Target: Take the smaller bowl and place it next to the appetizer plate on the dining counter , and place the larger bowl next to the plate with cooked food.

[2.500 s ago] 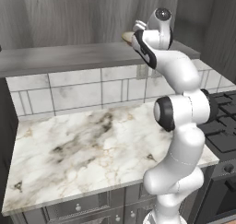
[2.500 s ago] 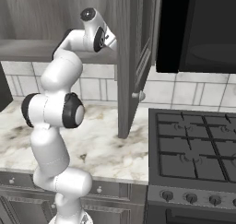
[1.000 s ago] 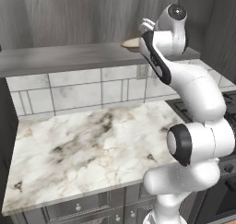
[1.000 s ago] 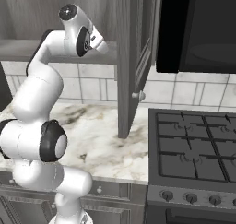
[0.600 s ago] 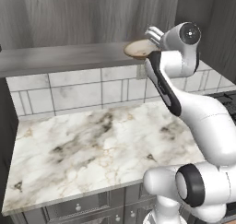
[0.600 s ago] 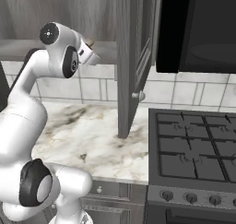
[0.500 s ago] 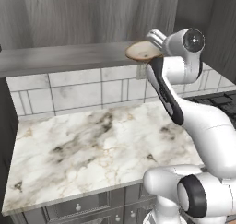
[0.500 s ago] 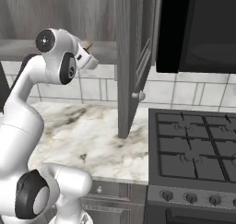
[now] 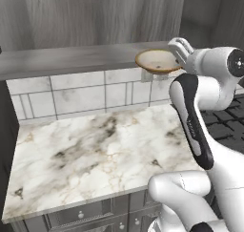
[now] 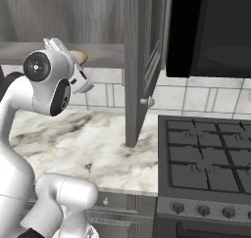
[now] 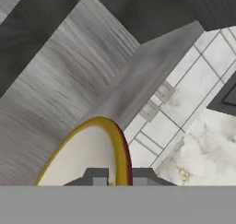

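Note:
The smaller bowl (image 9: 157, 60), shallow, tan, with a darker rim, hangs level in the air in front of the grey cabinet shelf, above the back of the marble worktop. My gripper (image 9: 179, 58) is shut on its right rim in the left base view. From the right base, the bowl (image 10: 79, 57) peeks out behind my wrist. In the hand view the bowl's rim (image 11: 120, 149) runs between my gripper (image 11: 117, 178) fingers. The larger bowl, the plates and the dining counter are out of view.
A marble kitchen worktop (image 9: 95, 154) lies below, backed by a tiled wall (image 9: 71, 95). An open cabinet door (image 10: 142, 60) hangs to the right of my hand. Beyond it sit a black stove (image 10: 206, 154) and a dark appliance (image 10: 211, 31) above it.
The bowl has come out from the cabinet shelf toward me and a little lower, still in the gripper's hold. My arm has swung wide and the hand has turned.

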